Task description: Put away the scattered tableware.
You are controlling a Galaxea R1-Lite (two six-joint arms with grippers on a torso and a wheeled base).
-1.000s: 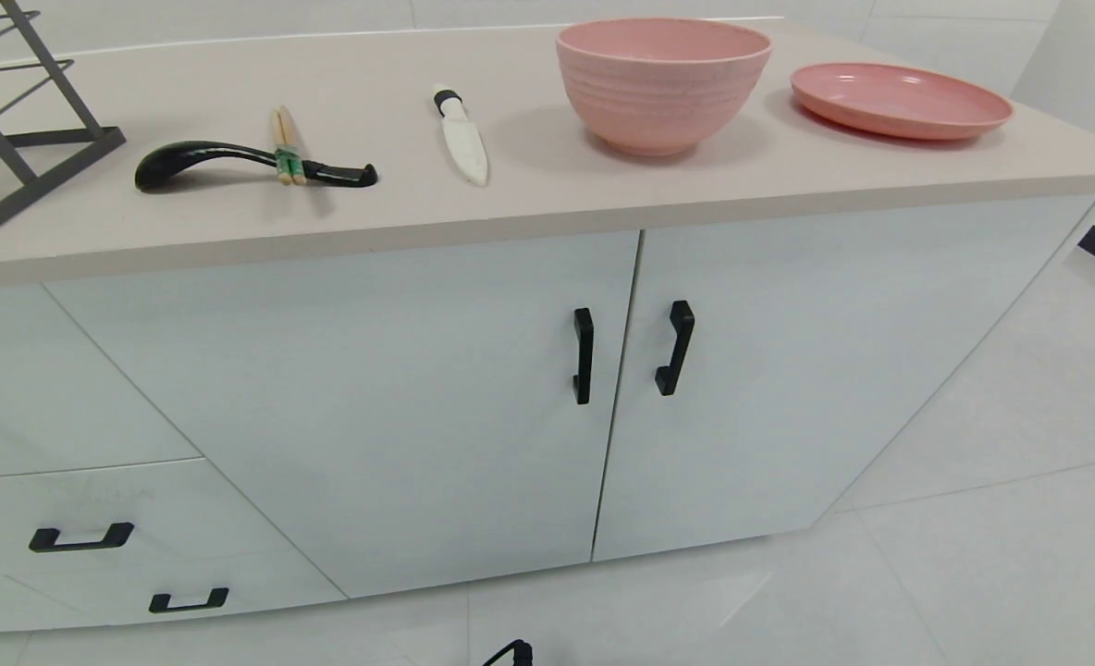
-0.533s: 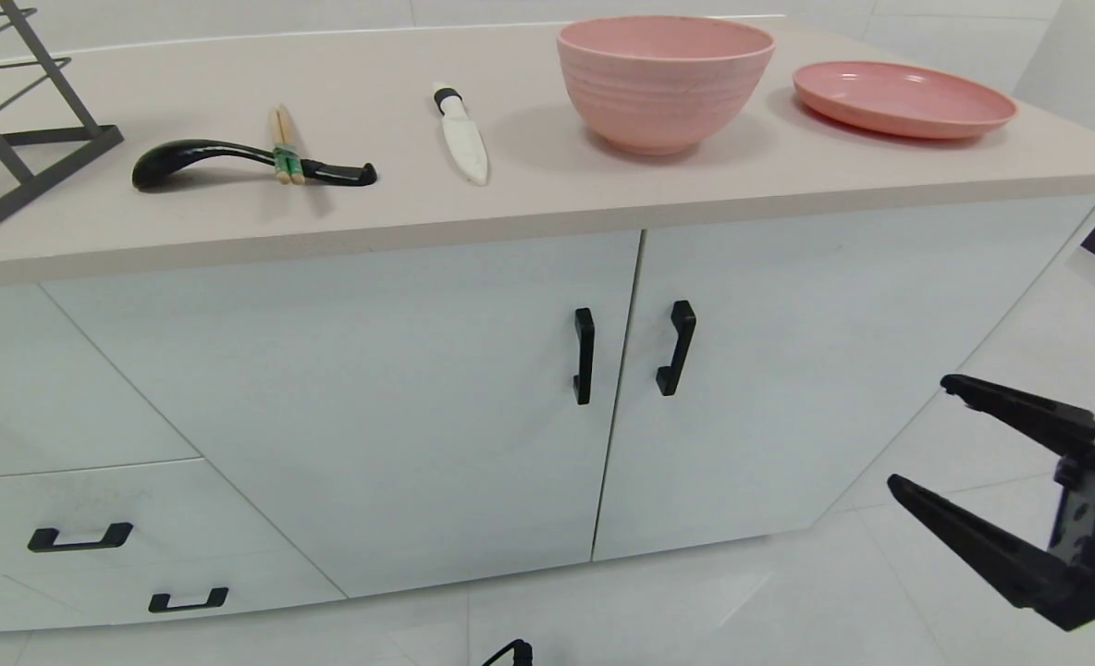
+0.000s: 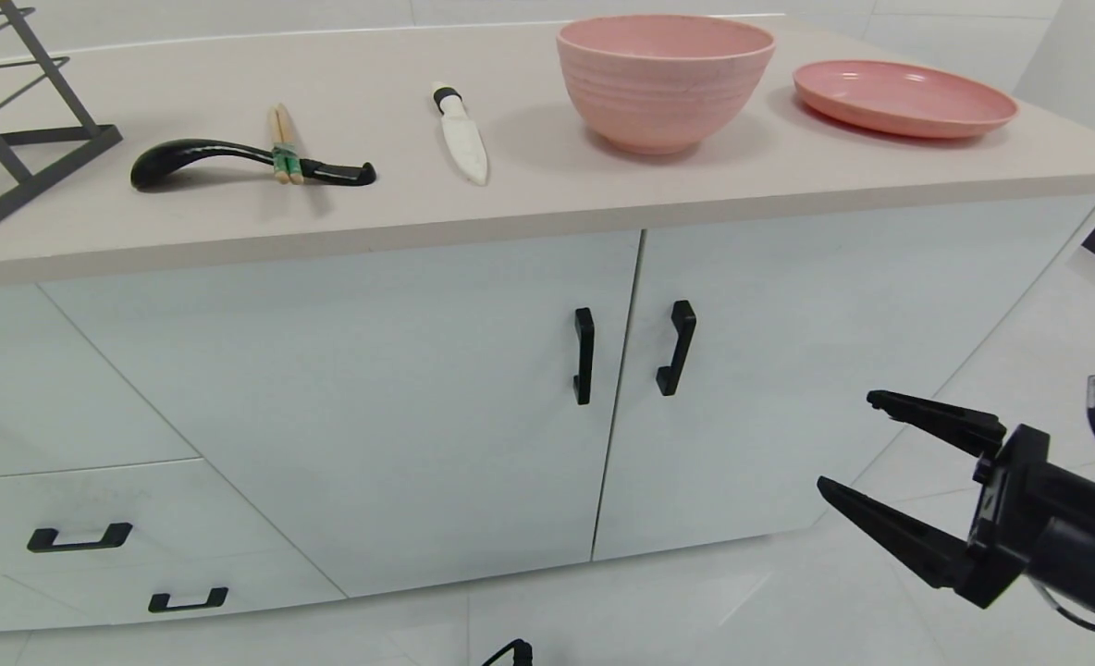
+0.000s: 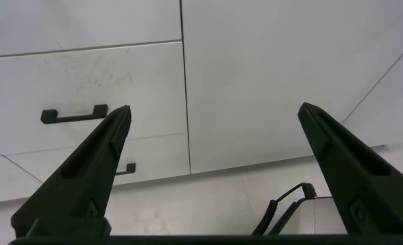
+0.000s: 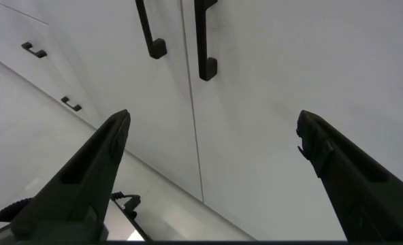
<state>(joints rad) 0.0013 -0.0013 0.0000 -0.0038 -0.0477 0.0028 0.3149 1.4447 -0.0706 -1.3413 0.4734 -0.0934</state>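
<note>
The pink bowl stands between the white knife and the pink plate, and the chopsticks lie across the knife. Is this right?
Not quite. The head view shows the chopsticks lying across the black spoon, apart from the white knife. The pink bowl does stand between that knife and the pink plate.

The pale beige surface (image 3: 547,199) carries a pink bowl (image 3: 664,79), upright and set toward its back edge. Right of the bowl, apart from it, lies a flat pink plate (image 3: 904,97). Left of the bowl, near it, lies a white knife (image 3: 462,139) with a black band. Farther left of the bowl is a black spoon (image 3: 233,162), with a pair of chopsticks (image 3: 286,148) crossing its handle. Farthest from the bowl, at the left end, stands a dark metal rack (image 3: 11,120).
</note>
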